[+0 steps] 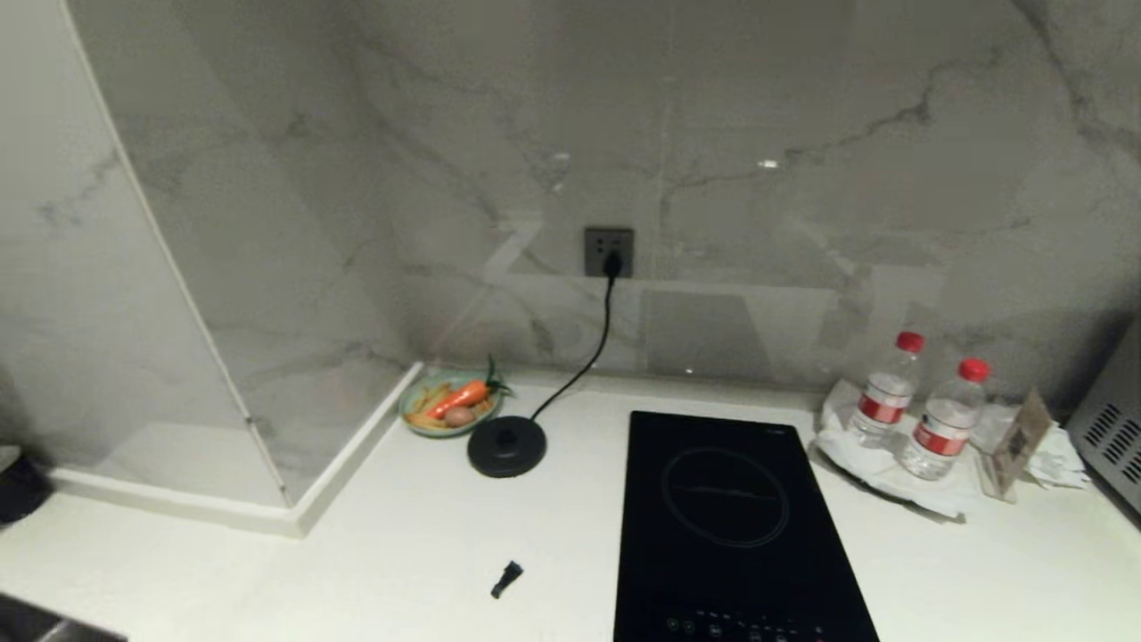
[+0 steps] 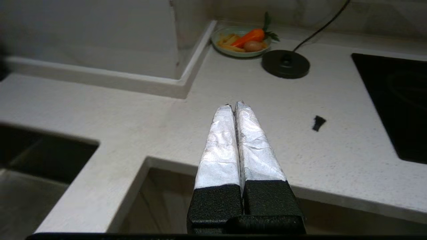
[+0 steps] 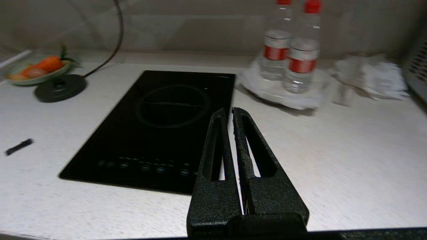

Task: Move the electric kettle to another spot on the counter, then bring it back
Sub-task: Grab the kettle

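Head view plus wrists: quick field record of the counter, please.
kettle: not in any view
kettle base: bare, corded to wall socket
plate of vegetables: beside base, in the corner
cooktop: nothing on it
water bottles: two, upright, right of cooktop
left gripper: shut, holding nothing
right gripper: shut, holding nothing

Dim indoor light, soft glare spots on marble wall (image 1: 767, 164), right wrist view blurred, corners shadowed

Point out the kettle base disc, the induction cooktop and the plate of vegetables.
kettle base disc (image 1: 507, 445), head view, on its flat top
induction cooktop (image 1: 726, 535), head view, on the glass below the ring
plate of vegetables (image 1: 413, 400), head view, on its left rim
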